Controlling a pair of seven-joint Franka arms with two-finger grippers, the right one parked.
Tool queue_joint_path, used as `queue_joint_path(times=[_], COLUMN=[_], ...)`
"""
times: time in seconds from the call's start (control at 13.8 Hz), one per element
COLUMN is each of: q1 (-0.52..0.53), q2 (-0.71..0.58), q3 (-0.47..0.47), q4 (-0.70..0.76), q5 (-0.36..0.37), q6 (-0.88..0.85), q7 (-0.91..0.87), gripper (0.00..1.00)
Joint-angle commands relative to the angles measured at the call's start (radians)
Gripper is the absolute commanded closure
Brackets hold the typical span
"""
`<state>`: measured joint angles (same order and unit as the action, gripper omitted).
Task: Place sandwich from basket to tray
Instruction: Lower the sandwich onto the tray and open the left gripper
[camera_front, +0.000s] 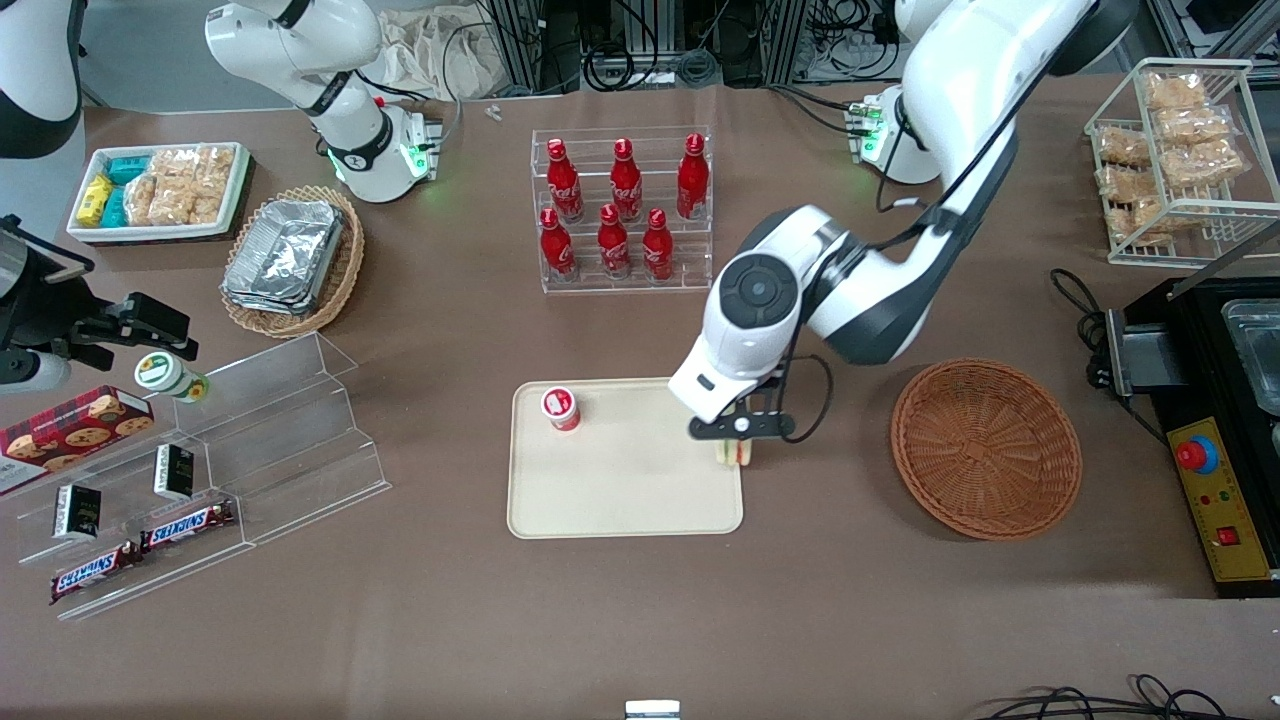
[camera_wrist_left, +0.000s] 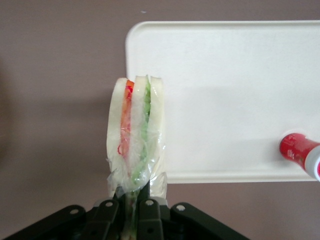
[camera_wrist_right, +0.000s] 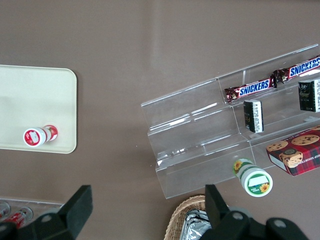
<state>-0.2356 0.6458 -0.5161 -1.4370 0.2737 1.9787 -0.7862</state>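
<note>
Wicker basket (camera_front: 985, 450) sits empty; gripper (camera_front: 740, 447) is clamped on sandwich (camera_wrist_left: 136, 132), hanging over tray (camera_front: 620, 490) edge, release left.

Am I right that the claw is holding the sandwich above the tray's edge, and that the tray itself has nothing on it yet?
Not quite. The claw does hold the sandwich at the edge of the tray, but the tray is not bare: the front view shows a small red-and-white container on it, at the corner toward the parked arm.
</note>
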Motion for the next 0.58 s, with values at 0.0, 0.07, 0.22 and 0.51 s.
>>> queue_joint_path(times=[0.0,0.07,0.22,0.51], q1=[-0.001,-0.002,-0.002,-0.002], q2=[0.081,0.101,0.135,0.179], q3=[0.001,0.001,0.002,0.004], q4=[0.024,0.023,0.023,0.024], q5=[0.033,0.045,0.080,0.104], q6=[0.077,0.106,0.140,0.184], q7=[0.018,0.018,0.018,0.018], gripper=[1.00,0.99,0.98,0.93])
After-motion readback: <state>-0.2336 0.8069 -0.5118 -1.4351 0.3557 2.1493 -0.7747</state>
